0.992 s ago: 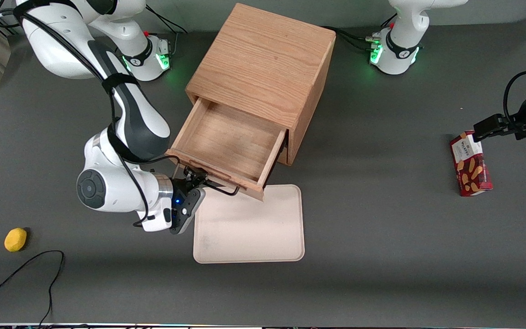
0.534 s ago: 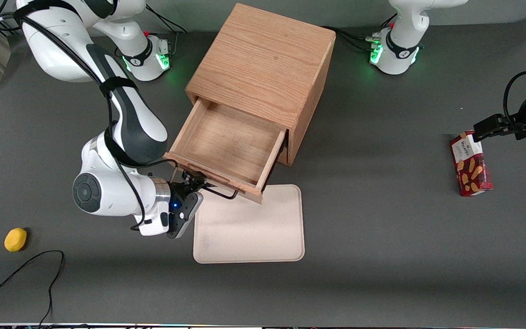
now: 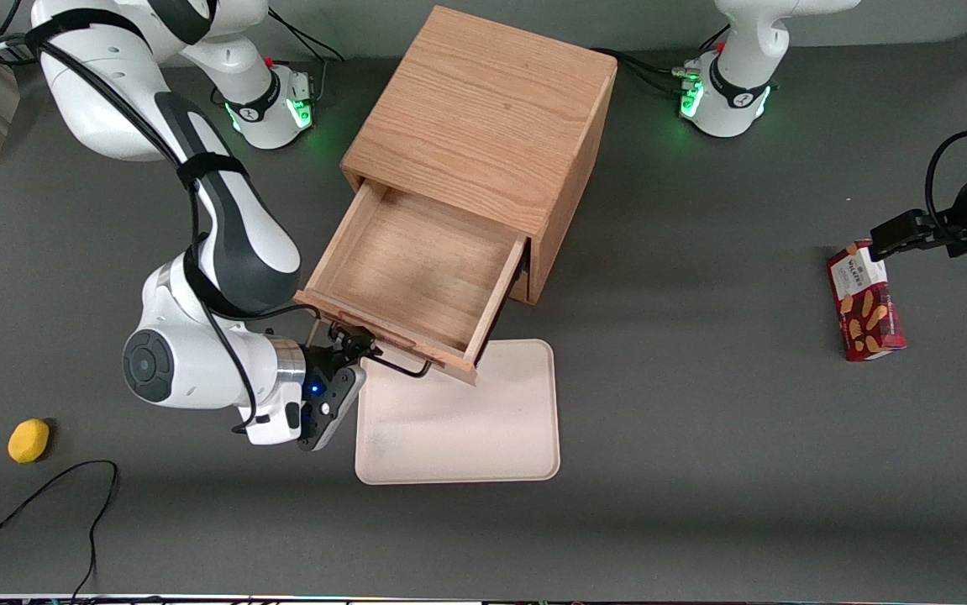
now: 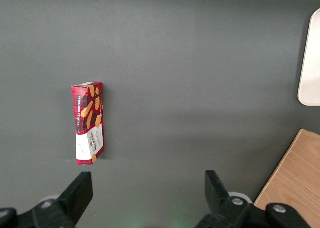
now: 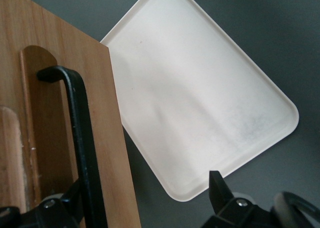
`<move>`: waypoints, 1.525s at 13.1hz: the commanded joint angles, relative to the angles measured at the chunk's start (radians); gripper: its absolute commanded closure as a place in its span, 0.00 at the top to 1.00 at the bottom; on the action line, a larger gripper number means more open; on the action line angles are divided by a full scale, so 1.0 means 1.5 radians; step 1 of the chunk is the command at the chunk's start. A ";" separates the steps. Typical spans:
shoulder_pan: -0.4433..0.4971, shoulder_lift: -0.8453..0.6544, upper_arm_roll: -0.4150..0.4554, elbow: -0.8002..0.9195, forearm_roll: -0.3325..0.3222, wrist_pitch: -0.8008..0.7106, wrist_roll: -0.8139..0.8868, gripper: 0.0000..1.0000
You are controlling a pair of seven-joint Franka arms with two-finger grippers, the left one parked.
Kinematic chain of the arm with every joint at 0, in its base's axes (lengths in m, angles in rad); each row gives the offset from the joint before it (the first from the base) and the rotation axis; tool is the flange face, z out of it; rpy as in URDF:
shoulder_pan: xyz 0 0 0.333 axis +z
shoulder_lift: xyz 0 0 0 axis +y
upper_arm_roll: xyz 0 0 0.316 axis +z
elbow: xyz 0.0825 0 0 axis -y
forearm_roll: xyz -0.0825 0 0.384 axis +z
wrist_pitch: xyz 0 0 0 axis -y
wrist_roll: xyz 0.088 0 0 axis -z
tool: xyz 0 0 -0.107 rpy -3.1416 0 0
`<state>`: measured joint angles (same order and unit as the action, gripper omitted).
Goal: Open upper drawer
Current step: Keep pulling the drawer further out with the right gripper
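Observation:
The upper drawer (image 3: 416,269) of the oak cabinet (image 3: 483,109) stands pulled far out, and its plain wood interior is bare. Its black wire handle (image 3: 399,365) runs along the drawer front, nearer the front camera. My right gripper (image 3: 354,346) is at the end of that handle toward the working arm's end. In the right wrist view the gripper (image 5: 145,203) is open, and the handle (image 5: 80,133) runs across the drawer front (image 5: 50,48) between the fingers, close against one of them. The other fingertip (image 5: 217,185) hangs over the table beside the tray.
A cream tray (image 3: 466,420) lies flat just in front of the drawer, its near corner under the drawer front. A yellow fruit (image 3: 28,440) and a black cable (image 3: 46,496) lie toward the working arm's end. A red biscuit box (image 3: 865,301) lies toward the parked arm's end.
The drawer has slid a little farther out of the cabinet, and my gripper has moved with the handle, away from the cabinet.

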<state>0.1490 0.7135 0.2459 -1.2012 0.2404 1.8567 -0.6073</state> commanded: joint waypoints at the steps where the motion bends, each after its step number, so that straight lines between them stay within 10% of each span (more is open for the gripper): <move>1: -0.006 0.023 0.003 0.039 -0.007 -0.005 -0.014 1.00; 20: -0.024 0.040 0.007 0.079 0.025 0.000 -0.003 1.00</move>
<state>0.1169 0.7403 0.2480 -1.1369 0.2600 1.8600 -0.6159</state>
